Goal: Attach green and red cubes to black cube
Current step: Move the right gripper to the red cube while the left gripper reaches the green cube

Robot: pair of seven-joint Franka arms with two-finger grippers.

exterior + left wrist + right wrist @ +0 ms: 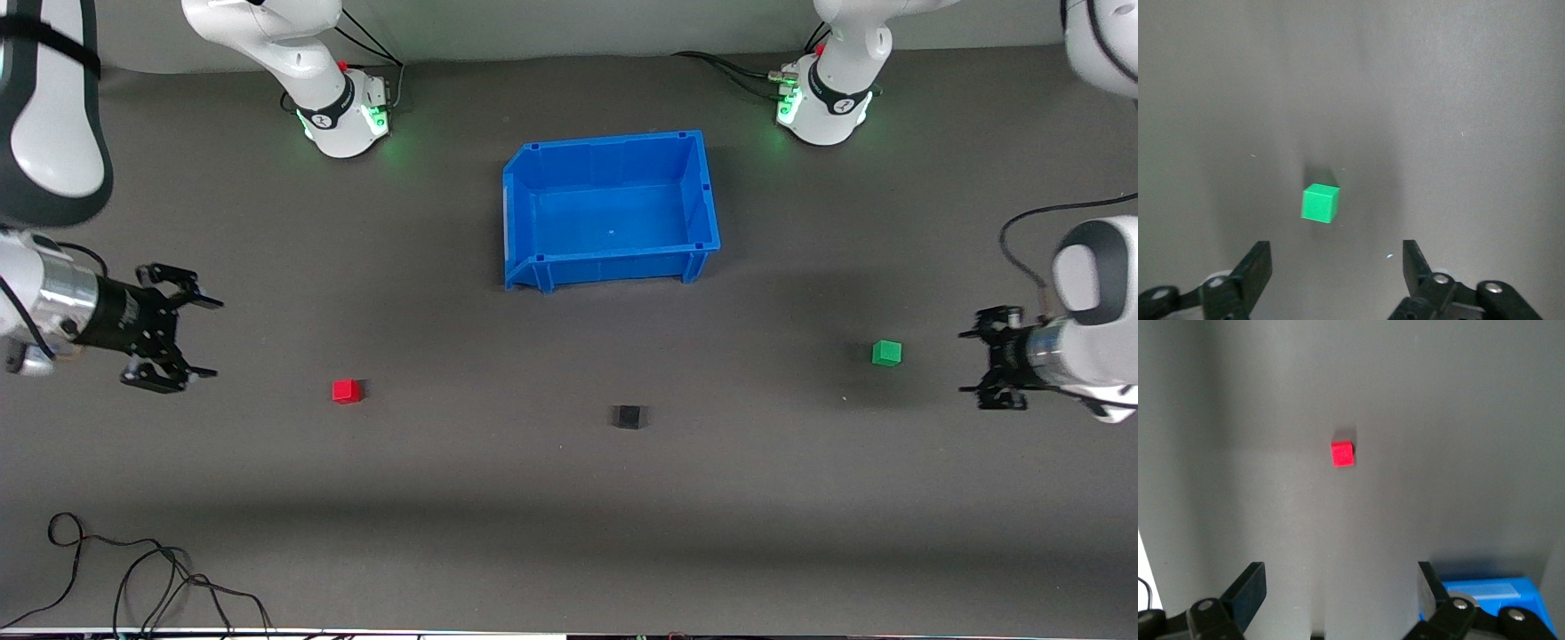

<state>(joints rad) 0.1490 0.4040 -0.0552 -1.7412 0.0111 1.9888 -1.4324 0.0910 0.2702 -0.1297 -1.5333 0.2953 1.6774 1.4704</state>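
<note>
A dark grey table (569, 498) holds three small, plain cubes of equal size, each sitting flat and alone, none touching another. The green cube (886, 352) is bright and solid in colour, with crisp edges and a soft shadow beside it; it lies on the table toward the left arm's end, near the left gripper (978, 360) and apart from it. In the left wrist view the green cube (1319, 203) sits ahead of the gripper's two black fingers (1255, 270), roughly centred on the gap between them, and the jaws stand spread apart with nothing held. The red cube (347, 390) is equally bright and plain; it rests toward the right arm's end of the table, well apart from the right gripper (200, 338), which hangs above the table with its fingers splayed wide and empty. In the right wrist view the red cube (1343, 453) appears small and far ahead of that gripper's open fingers (1248, 590). The black cube (629, 416) is matte and nearly blends into the dark surface; it lies between the two coloured cubes, well apart from both grippers. A blue bin (613, 258), far larger than the cubes, stands open-topped farther from the front camera than the black cube.
</note>
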